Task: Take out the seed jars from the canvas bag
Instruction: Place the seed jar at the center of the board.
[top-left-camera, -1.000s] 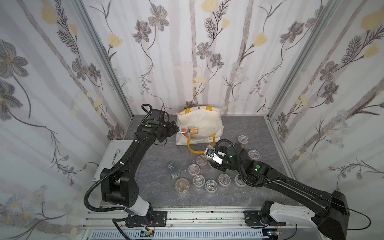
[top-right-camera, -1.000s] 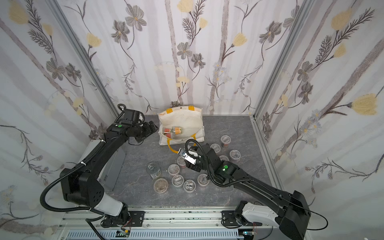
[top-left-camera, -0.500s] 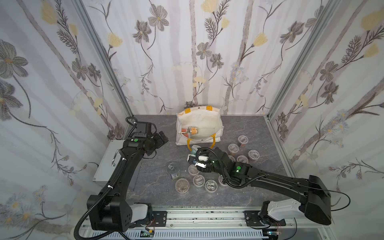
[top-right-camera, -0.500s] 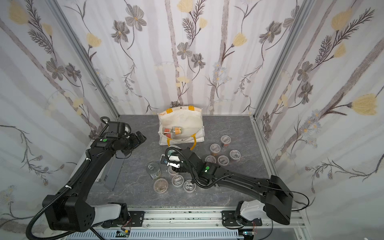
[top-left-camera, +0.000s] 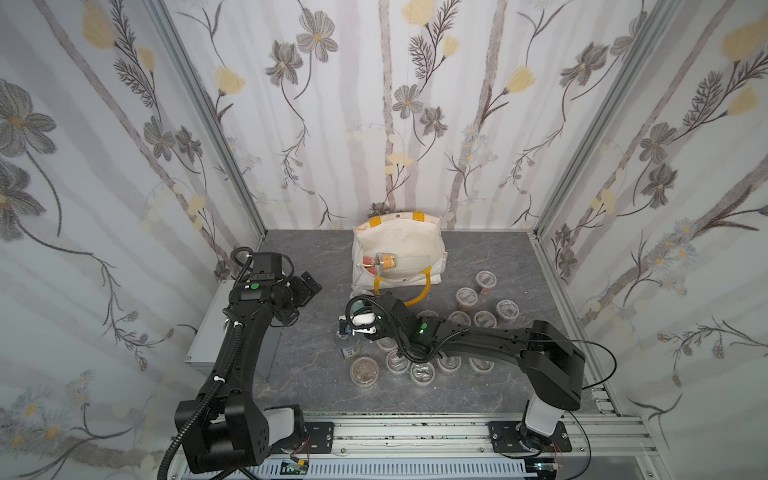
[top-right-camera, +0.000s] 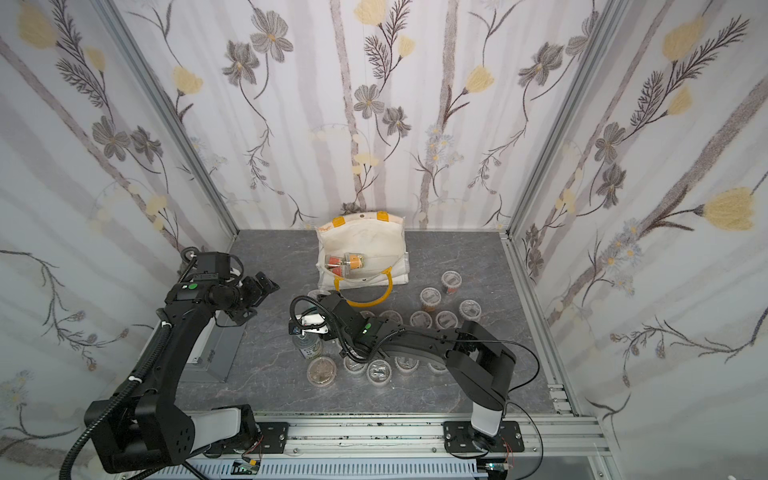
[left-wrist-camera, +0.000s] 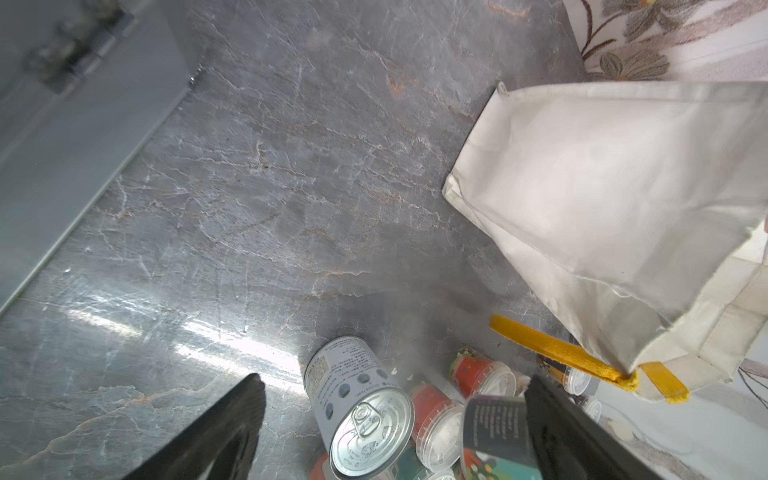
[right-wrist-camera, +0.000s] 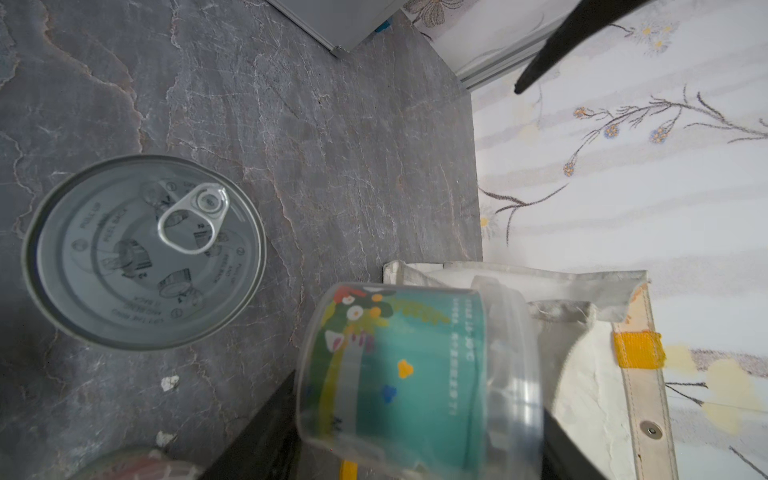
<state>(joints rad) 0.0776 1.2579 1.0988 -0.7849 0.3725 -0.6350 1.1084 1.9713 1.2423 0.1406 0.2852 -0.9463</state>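
Observation:
The cream canvas bag (top-left-camera: 409, 243) (top-right-camera: 370, 239) with yellow handles lies at the back, mouth facing forward. Two or three red-labelled seed jars (top-left-camera: 380, 262) (top-right-camera: 347, 262) show inside it. My right gripper (top-left-camera: 360, 321) (right-wrist-camera: 415, 419) is shut on a clear seed jar (right-wrist-camera: 419, 365) with a teal label. It hangs just in front of the bag, beside and above the tin can. Several more seed jars (top-left-camera: 363, 371) (top-right-camera: 451, 279) stand on the table. My left gripper (top-left-camera: 306, 291) (left-wrist-camera: 395, 378) hangs open and empty, left of the bag.
A silver pull-tab tin can (top-left-camera: 347, 345) (left-wrist-camera: 361, 409) (right-wrist-camera: 143, 251) stands right under the right wrist. A grey metal box (top-left-camera: 208, 332) (top-right-camera: 216, 353) sits at the left edge. A yellow bag handle (top-left-camera: 417, 291) lies on the table. Walls close three sides.
My left gripper has pulled back from the bag toward the left and opened wider. The right arm has swung left with the jar to above the tin can.

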